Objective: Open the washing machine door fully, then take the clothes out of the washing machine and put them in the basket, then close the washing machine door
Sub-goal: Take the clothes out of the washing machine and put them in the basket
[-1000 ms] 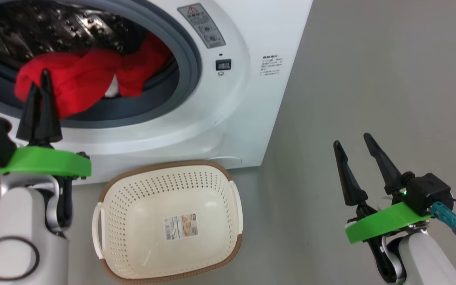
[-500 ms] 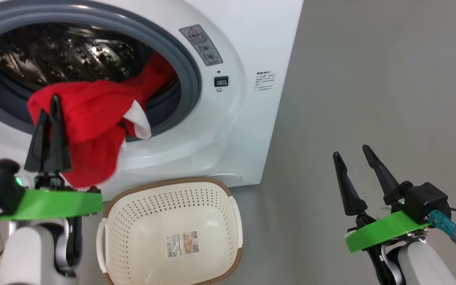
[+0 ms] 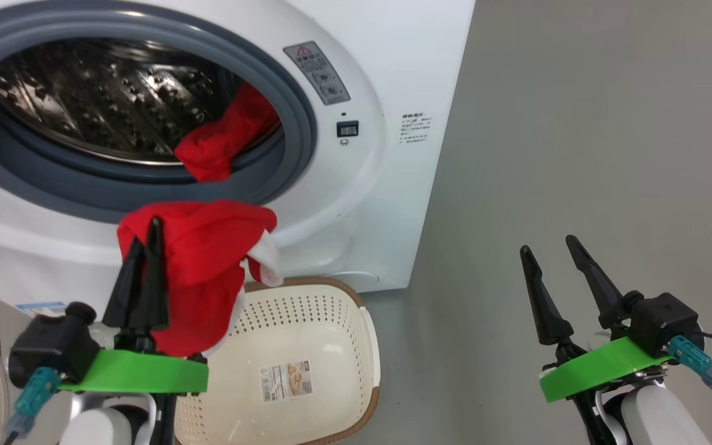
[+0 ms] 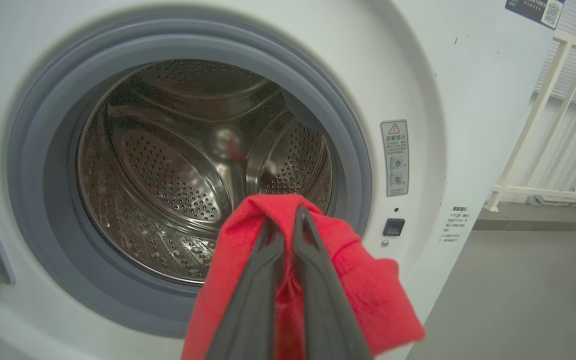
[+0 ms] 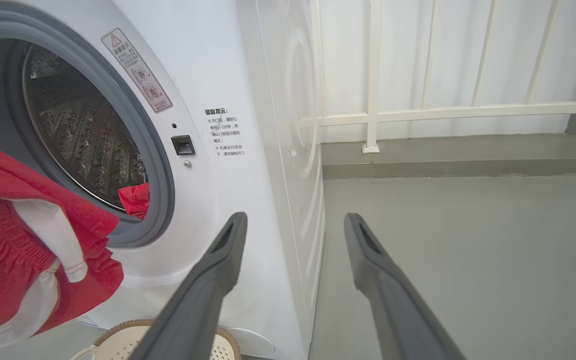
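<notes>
Left gripper (image 3: 146, 235) holds a red-and-white garment (image 3: 201, 266) up in front of the washing machine (image 3: 393, 62).

Its fingers are pressed together on the cloth, which hangs over the left rim of the basket (image 3: 306, 315), whose bottom label (image 3: 286, 375) is visible. A second red garment (image 3: 220, 142) lies on the drum's (image 3: 96, 93) lip. The right gripper (image 3: 547, 244) is raised off to the side, fingers spread.

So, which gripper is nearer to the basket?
Left. The left gripper, shut on a red garment, hangs just above the left rim of the basket; the right gripper, open, stands apart, off to its right.
</notes>
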Controlling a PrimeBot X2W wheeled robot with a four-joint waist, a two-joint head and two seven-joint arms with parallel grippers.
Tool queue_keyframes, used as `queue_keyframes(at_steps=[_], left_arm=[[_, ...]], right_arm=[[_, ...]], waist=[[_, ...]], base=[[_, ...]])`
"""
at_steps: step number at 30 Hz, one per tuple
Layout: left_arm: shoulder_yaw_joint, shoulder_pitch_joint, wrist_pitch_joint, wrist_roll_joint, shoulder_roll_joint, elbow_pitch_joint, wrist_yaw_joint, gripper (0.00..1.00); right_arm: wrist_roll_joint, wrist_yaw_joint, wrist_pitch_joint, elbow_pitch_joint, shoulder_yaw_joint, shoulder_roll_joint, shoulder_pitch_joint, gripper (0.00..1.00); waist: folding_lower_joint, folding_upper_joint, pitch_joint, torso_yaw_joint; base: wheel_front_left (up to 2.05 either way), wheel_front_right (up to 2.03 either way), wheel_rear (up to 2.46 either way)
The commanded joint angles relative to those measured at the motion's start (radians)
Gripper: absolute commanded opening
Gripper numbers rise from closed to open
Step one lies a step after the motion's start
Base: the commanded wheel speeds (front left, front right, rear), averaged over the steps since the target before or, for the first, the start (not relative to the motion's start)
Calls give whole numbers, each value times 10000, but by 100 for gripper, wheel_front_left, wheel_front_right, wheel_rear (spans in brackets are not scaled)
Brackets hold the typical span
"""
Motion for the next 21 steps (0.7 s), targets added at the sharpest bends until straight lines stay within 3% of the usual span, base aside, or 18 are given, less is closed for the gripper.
queue_keyframes(at_steps=[1,6,16,21], left_arm=[[272,-58,-9,-75,114,-91,63,0],[-10,-188,2,-369,80,1181,46,0],[-404,-1270,483,-931,61,4987,-153,0],[-476,-2240,1242,-1102,116,7103,-213,0]], right_arm=[[31,63,-63,-260,236,15,-143,100],[50,63,-63,-254,224,18,-285,100],[169,63,-63,-105,363,23,-585,100],[280,63,-63,-105,465,24,-754,100]], waist=[[0,-1,209,-12],[0,-1,643,-101],[0,-1,1381,-397],[0,-1,1828,-553]], base=[[0,0,0],[0,0,0],[0,0,0],[0,0,0]])
